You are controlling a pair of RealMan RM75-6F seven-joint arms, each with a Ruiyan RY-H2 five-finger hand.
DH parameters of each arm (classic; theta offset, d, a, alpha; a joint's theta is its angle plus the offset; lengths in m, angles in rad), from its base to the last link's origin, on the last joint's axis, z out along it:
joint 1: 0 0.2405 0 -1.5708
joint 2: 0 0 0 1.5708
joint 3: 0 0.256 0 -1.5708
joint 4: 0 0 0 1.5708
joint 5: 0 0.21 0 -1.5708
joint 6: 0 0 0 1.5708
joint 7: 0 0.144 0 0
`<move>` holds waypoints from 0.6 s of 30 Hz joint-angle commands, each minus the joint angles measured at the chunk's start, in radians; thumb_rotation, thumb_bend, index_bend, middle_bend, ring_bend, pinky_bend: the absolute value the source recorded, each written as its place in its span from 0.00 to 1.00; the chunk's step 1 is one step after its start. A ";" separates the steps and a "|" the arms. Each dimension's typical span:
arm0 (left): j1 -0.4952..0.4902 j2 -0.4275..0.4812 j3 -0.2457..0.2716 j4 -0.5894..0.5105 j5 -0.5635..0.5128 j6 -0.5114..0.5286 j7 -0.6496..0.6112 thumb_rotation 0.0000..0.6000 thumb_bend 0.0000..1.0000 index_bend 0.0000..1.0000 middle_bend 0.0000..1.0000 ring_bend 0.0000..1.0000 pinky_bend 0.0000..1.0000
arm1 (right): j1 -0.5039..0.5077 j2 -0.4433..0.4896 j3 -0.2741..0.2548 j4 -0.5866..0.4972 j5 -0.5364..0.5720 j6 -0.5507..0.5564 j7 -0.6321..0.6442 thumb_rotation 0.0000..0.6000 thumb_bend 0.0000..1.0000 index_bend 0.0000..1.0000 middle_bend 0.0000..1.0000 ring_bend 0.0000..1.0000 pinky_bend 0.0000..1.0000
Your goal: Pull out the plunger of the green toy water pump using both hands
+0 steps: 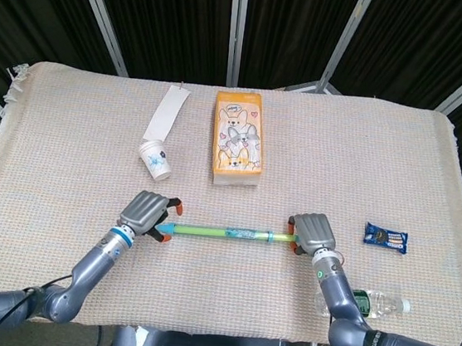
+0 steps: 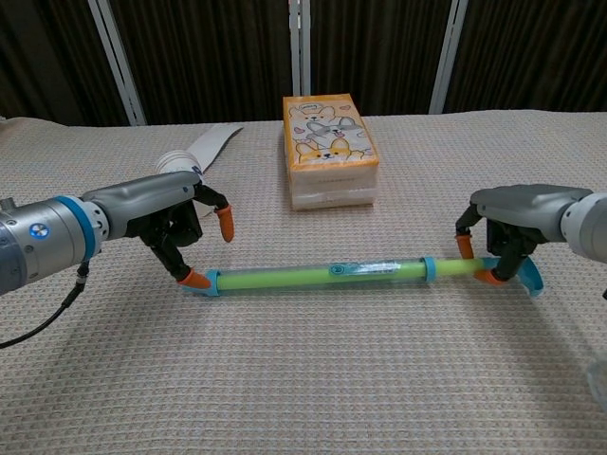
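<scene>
The worktop [image 1: 70, 121], under a woven cloth, carries the pump [image 1: 224, 232] near its middle, lying flat with its long axis running left to right between the two hands. The right hand [image 1: 311, 233] sits over the plunger end, fingers curled around the thin rod just beyond the blue collar [image 2: 429, 268], so it appears to grip the plunger [image 2: 465, 271]. The left hand [image 2: 180, 223] is at the opposite, blue-tipped end of the barrel: its fingers are spread apart, one fingertip [image 2: 195, 279] touching or just beside the tip [image 2: 206, 284], and nothing is clasped yet. The pull will likely run along the tube's length, so the left hand needs to close on the barrel to anchor it while the right draws outward to its own side. Behind the pump, well apart, stand an orange box [image 1: 238, 139] and a tipped paper cup [image 1: 156, 160] with a white strip [image 1: 166, 111] beyond it. A snack packet [image 1: 386, 237] and a clear bottle [image 1: 370, 303] lie to the right; the packet sits near the pull path but behind it.
</scene>
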 commanded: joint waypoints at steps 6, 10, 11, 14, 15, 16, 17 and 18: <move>-0.073 -0.078 -0.004 0.075 -0.096 -0.041 0.029 1.00 0.02 0.42 0.93 0.85 1.00 | 0.018 -0.006 -0.003 0.005 0.033 0.003 -0.002 1.00 0.48 0.67 1.00 1.00 1.00; -0.093 -0.103 0.000 0.105 -0.125 -0.040 0.029 1.00 0.06 0.42 0.93 0.85 1.00 | 0.025 -0.008 -0.013 0.009 0.038 0.002 0.000 1.00 0.48 0.67 1.00 1.00 1.00; -0.097 -0.108 0.002 0.111 -0.131 -0.039 0.027 1.00 0.06 0.42 0.93 0.85 1.00 | 0.026 -0.008 -0.014 0.009 0.040 0.002 0.002 1.00 0.48 0.67 1.00 1.00 1.00; -0.105 -0.115 0.004 0.121 -0.154 -0.045 0.018 1.00 0.10 0.41 0.93 0.85 1.00 | 0.029 -0.008 -0.016 0.012 0.040 0.002 0.010 1.00 0.48 0.67 1.00 1.00 1.00; -0.107 -0.116 0.004 0.124 -0.161 -0.047 0.016 1.00 0.13 0.42 0.93 0.85 1.00 | 0.029 -0.009 -0.016 0.013 0.039 0.003 0.014 1.00 0.48 0.67 1.00 1.00 1.00; -0.110 -0.117 0.005 0.126 -0.166 -0.047 0.014 1.00 0.15 0.43 0.93 0.85 1.00 | 0.028 -0.009 -0.016 0.013 0.038 0.003 0.018 1.00 0.48 0.67 1.00 1.00 1.00; -0.112 -0.118 0.006 0.127 -0.169 -0.048 0.013 1.00 0.17 0.43 0.93 0.85 1.00 | 0.028 -0.009 -0.017 0.013 0.038 0.002 0.022 1.00 0.48 0.67 1.00 1.00 1.00; -0.115 -0.118 0.008 0.129 -0.175 -0.049 0.012 1.00 0.20 0.44 0.93 0.85 1.00 | 0.028 -0.009 -0.020 0.015 0.036 0.002 0.026 1.00 0.48 0.67 1.00 1.00 1.00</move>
